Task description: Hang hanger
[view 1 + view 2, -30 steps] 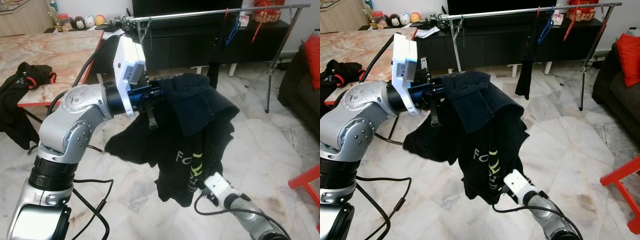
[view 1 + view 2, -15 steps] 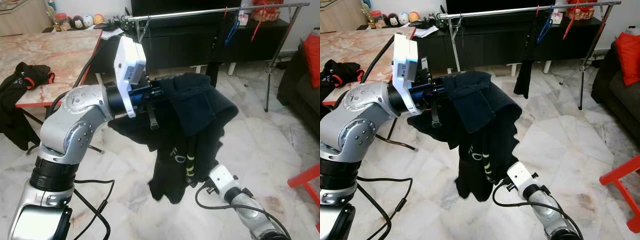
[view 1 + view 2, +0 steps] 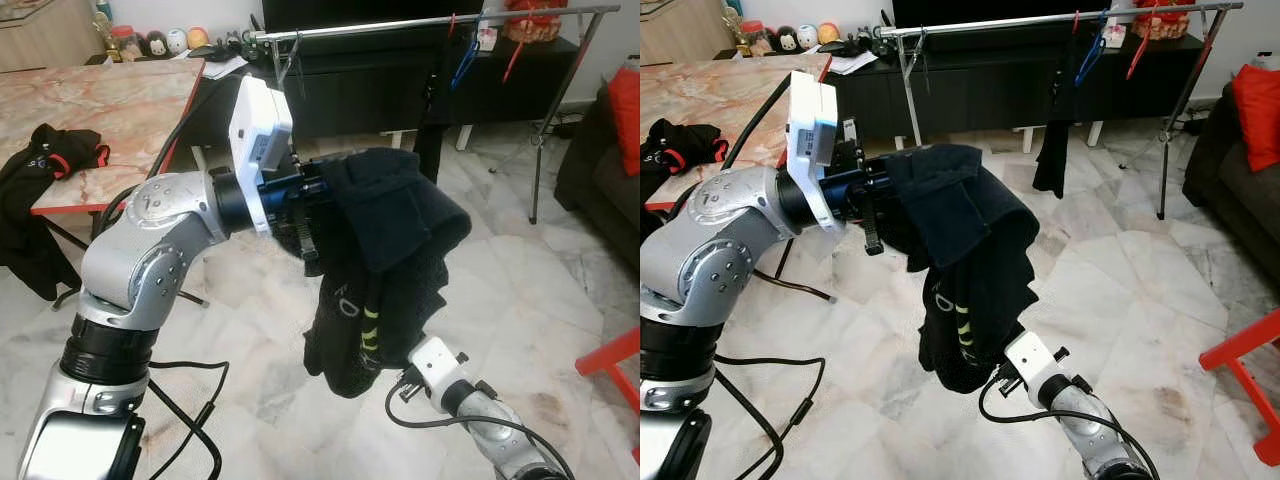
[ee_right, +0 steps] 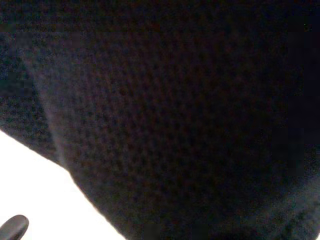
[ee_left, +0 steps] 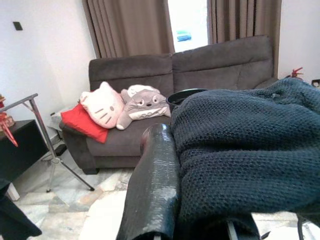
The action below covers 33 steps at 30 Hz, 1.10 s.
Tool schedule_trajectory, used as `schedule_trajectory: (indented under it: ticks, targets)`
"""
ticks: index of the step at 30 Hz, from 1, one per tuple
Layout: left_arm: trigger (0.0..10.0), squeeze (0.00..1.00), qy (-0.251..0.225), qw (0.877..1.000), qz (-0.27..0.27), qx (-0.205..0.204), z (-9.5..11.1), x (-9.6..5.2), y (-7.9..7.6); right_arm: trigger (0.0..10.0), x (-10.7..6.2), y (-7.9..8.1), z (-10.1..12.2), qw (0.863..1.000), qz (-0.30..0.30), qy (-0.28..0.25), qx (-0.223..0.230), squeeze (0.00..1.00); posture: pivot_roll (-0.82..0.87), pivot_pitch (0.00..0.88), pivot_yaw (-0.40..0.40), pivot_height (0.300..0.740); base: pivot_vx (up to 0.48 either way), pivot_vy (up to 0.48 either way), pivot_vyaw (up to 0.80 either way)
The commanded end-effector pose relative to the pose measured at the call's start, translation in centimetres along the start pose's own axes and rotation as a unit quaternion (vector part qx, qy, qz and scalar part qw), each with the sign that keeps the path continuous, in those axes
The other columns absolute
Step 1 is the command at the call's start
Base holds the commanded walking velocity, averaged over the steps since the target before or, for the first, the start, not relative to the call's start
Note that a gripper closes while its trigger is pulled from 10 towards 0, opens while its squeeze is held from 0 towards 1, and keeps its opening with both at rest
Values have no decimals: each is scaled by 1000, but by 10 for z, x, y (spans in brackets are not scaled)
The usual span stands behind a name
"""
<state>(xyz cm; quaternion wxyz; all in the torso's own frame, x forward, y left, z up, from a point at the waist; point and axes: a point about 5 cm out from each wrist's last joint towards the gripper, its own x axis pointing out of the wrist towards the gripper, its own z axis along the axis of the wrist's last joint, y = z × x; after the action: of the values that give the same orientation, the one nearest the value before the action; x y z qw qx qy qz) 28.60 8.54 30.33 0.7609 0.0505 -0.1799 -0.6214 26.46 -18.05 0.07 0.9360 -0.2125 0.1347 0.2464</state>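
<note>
The black knitted garment bears pale, unreadable lettering. It drapes over the raised left hand; grip hidden, perhaps closed. The right hand reaches beneath; its grip is unclear.

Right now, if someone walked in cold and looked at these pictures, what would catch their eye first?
The dark knit garment, draped in a heap over the raised left gripper at the middle of the scene and hanging down to the right gripper beneath it. Next, the metal clothes rail across the back of the room, with a blue hanger and a red hanger on it.
</note>
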Motion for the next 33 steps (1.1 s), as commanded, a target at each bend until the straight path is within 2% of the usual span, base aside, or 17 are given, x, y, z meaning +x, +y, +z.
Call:
schedule_trajectory:
  ticks: [1,8,10,13,17,19,20,21,24,26,30,32,33]
  targets:
    - [10000,0,0,1000,22,14,0,-6,5,0,-1,1,0,1000,-2,-5,6,0,36,15,41,740,0,0,0]
    - [10000,0,20,995,88,41,-10,-14,21,0,-3,7,-3,1000,7,-3,7,0,36,16,42,740,0,0,0]
    - [10000,0,27,988,141,58,-15,-21,32,0,-3,9,-5,1000,12,0,6,0,33,16,42,740,0,0,0]
    - [10000,0,28,984,166,65,-17,-26,37,0,-4,11,-6,1000,16,5,7,0,33,16,42,740,0,0,0]
    - [10000,0,9,976,208,69,-12,-35,47,0,-6,13,-10,1000,22,17,5,0,33,16,40,740,0,0,0]
    - [10000,0,-11,967,245,69,-6,-42,54,0,-7,13,-13,999,21,23,6,0,32,17,39,740,0,0,0]
    - [10000,0,-11,967,245,69,-6,-42,54,0,-7,13,-13,999,21,23,6,0,32,17,39,740,0,0,0]
    - [10000,0,-18,964,257,71,-5,-44,57,0,-7,13,-13,999,21,24,7,0,32,17,39,740,0,0,0]
    - [10000,0,-55,937,339,63,1,-55,72,0,-7,15,-13,999,24,22,9,0,32,17,39,740,0,0,0]
    - [10000,0,-67,926,369,53,1,-59,77,0,-7,17,-12,999,27,19,11,0,32,17,39,740,0,0,0]
    - [10000,0,-63,926,370,41,-5,-59,76,0,-6,19,-12,999,31,16,13,0,30,17,40,740,0,0,0]
    - [10000,0,-54,934,351,36,-10,-56,71,0,-6,20,-11,999,31,14,13,0,30,18,40,740,0,0,0]
    - [10000,0,-45,943,329,29,-15,-52,66,0,-6,20,-10,999,31,12,13,0,30,18,40,740,0,0,0]
